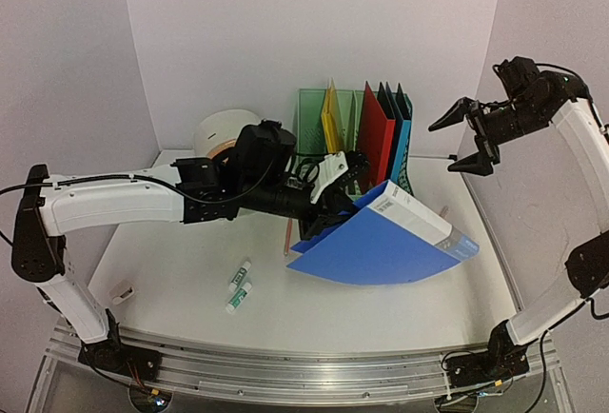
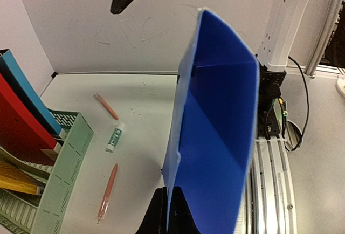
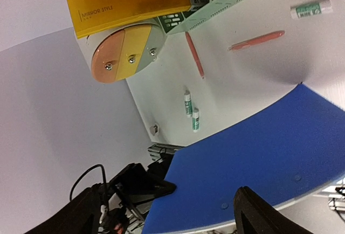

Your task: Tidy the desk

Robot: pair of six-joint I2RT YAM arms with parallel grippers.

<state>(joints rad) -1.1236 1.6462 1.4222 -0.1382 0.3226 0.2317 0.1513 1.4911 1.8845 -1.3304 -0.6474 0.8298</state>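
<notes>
My left gripper [image 1: 338, 206] is shut on the edge of a blue folder [image 1: 381, 242] and holds it tilted above the white desk [image 1: 181, 270], in front of the mint-green file rack [image 1: 314, 113]. In the left wrist view the black fingers [image 2: 156, 215] pinch the blue folder [image 2: 215, 137] at its lower edge, and the sheet rises on edge. My right gripper [image 1: 463, 137] hangs open, high at the right, apart from the folder. Its wrist view looks down between spread fingers [image 3: 259, 215] onto the blue folder [image 3: 259, 153].
The rack holds yellow, red [image 1: 374, 137] and blue folders. A round drawer unit [image 1: 224, 132] stands left of it. Two glue sticks [image 1: 240, 285], an orange pen [image 1: 287, 235] and a small white item [image 1: 122, 291] lie on the desk. More pens [image 2: 108, 191] and a glue stick [image 2: 115, 137] lie in front of the rack.
</notes>
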